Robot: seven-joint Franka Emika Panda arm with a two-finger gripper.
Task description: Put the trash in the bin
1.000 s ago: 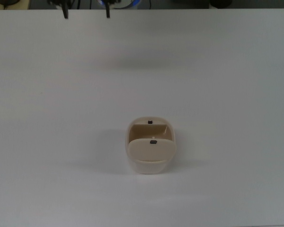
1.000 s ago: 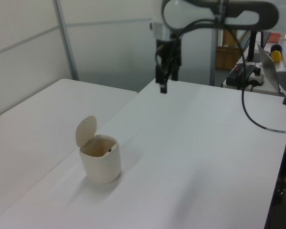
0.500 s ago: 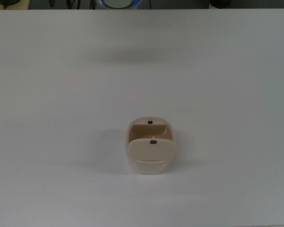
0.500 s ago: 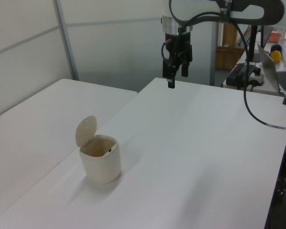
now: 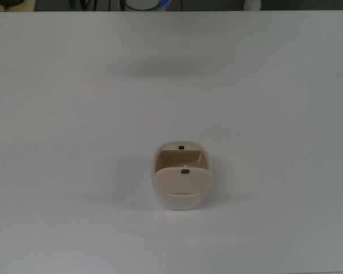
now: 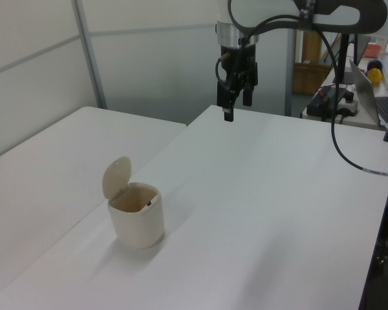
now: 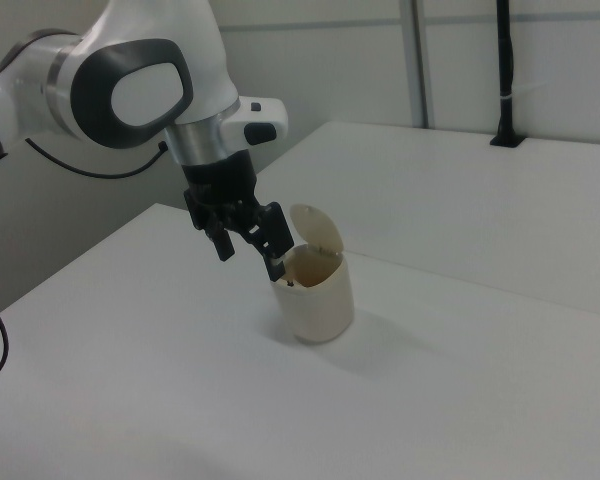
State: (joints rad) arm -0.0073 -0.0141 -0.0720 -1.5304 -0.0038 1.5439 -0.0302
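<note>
On the white table [image 6: 265, 213] stands the beige bin [image 6: 136, 223], flap lid [image 6: 116, 177] tipped up, mouth uncovered. Gripper [image 6: 235, 110] hangs high over the far table edge in the left view, well apart from the bin, fingers spread with nothing between them. Trash not visible in any view.

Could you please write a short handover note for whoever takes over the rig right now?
Pincer: open and empty, raised in the air over the far end of the table, well away from the bin.
Bin: upright on the table, flap lid swung up, mouth open.
Trash: none visible on the table or in the pincer; the bin's inside cannot be seen fully, so whether it is already in there is unconfirmed.
Left: check the bin's contents before closing out.
</note>
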